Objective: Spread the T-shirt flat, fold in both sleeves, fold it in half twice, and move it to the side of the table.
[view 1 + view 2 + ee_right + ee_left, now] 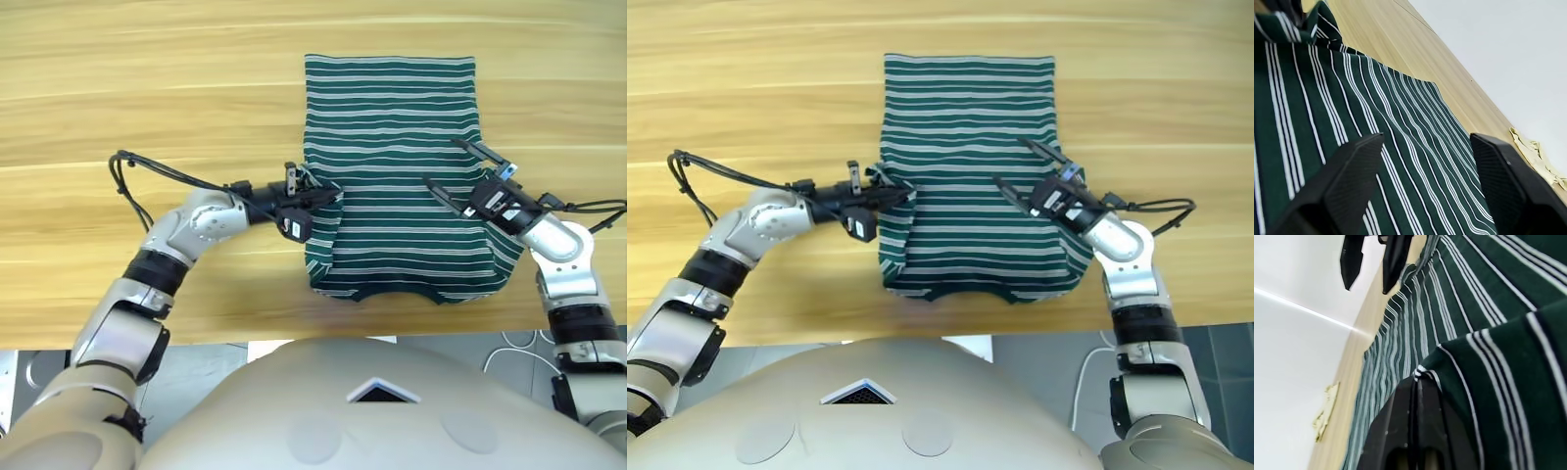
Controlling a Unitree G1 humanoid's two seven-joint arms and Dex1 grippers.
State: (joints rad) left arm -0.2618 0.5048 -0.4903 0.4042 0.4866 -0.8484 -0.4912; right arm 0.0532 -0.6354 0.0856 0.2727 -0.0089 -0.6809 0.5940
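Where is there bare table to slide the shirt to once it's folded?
The widest bare wood on the table lies left of the shirt, beyond the left claw and its cable. A narrower strip lies right of the shirt, past the open right claw. Both claws crowd the shirt's near half.

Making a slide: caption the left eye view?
Left hand shut on the left edge of the striped T-shirt, open right hand over its right side, on a wooden table.
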